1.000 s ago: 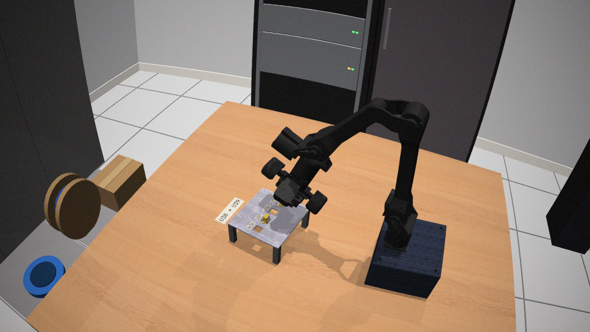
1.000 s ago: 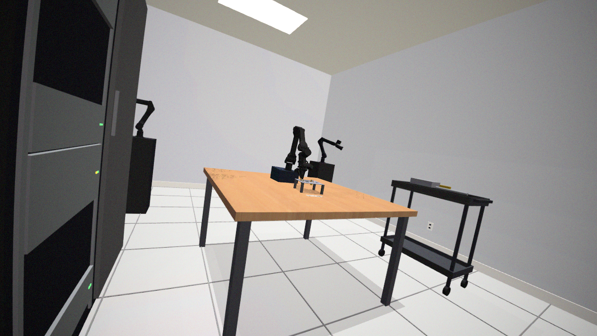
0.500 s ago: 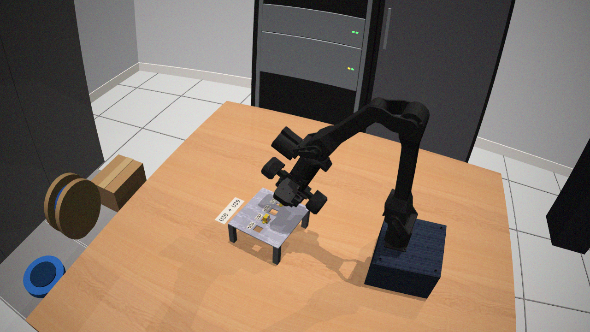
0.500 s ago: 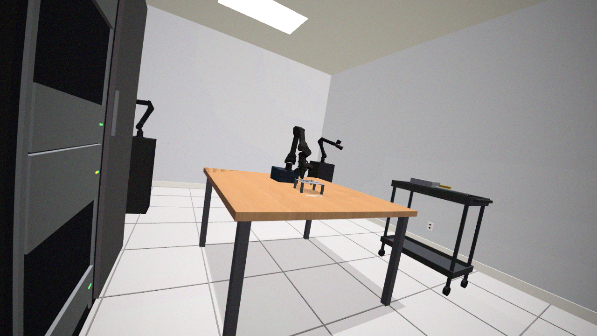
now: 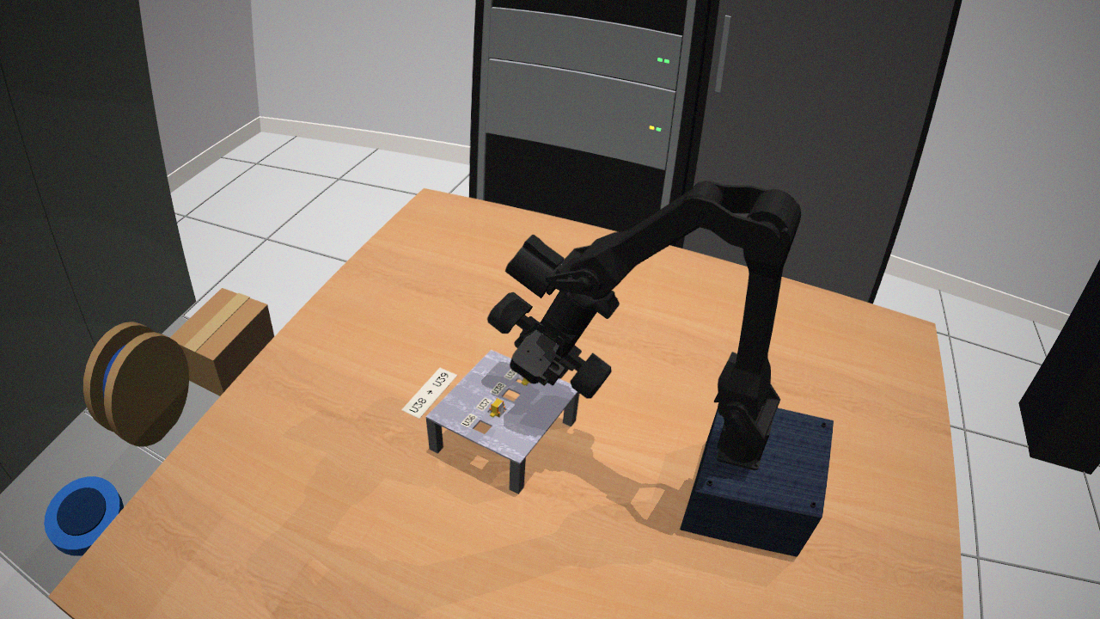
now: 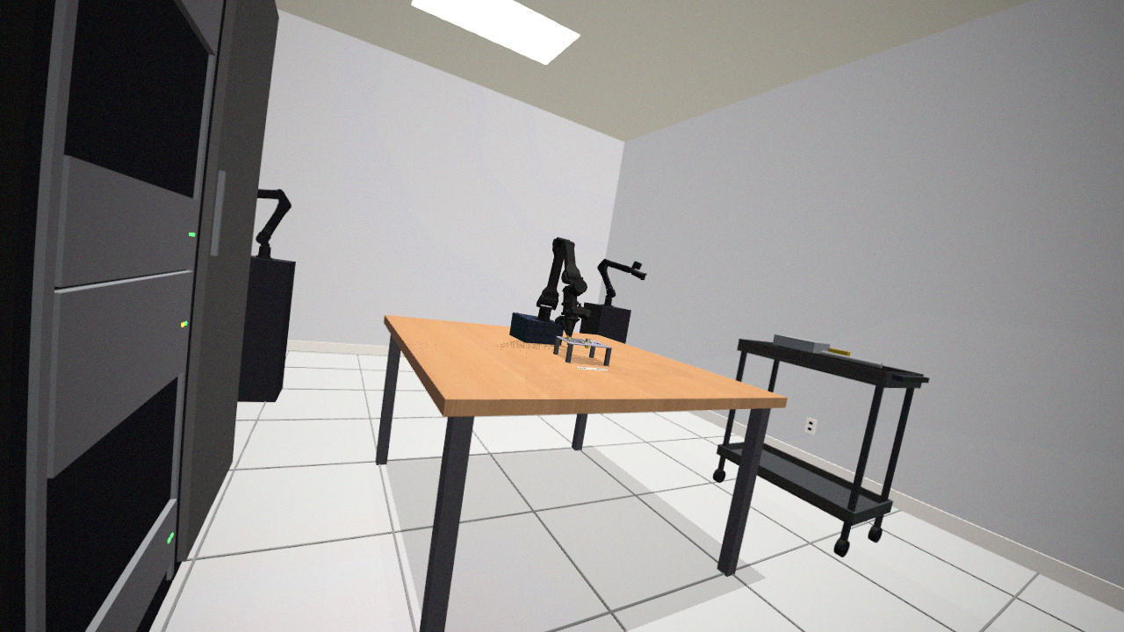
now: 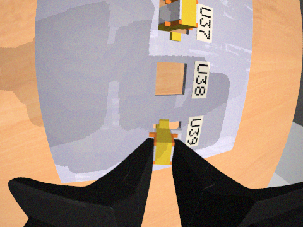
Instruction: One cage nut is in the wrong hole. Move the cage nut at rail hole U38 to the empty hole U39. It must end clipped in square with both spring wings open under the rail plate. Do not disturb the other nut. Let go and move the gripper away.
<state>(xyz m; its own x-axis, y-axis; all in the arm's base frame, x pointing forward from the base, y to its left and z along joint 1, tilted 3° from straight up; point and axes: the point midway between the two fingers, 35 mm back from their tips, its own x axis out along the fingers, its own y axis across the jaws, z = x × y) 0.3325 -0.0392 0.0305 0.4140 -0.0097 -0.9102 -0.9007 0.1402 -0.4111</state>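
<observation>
Gripper: the black gripper (image 5: 530,376) (image 7: 163,145) is closed on a yellow cage nut; the nut is pinched between the two fingertips.
Held cage nut: the cage nut (image 5: 525,381) (image 7: 163,148) is held at hole U39 (image 7: 175,125) — part of the opening is left visible beside it. Whether it is clipped in square cannot be told, and the wings under the plate are hidden.
Hole U38: the square hole (image 5: 511,395) (image 7: 170,79) is left open, with wood seen through it.
Hole U37: the other nut (image 5: 497,408) (image 7: 188,14) is seated here, apart from the fingers, its yellow body raised above the plate.
Hole U36: another square opening (image 5: 483,426) is shown near the plate's edge in the top view.
Rail plate: the grey plate (image 5: 461,419) (image 6: 601,346) (image 7: 79,104) is carried on short dark legs above the wooden table (image 5: 345,493) (image 6: 502,384).
Label card: a card marked "U38 → U39" (image 5: 429,392) (image 6: 592,369) is laid flat beside the plate.
Arm: the black arm (image 5: 761,308) (image 6: 554,270) is mounted on a dark blue block (image 5: 799,485) (image 6: 524,326) — its wrist is reached over the plate.
</observation>
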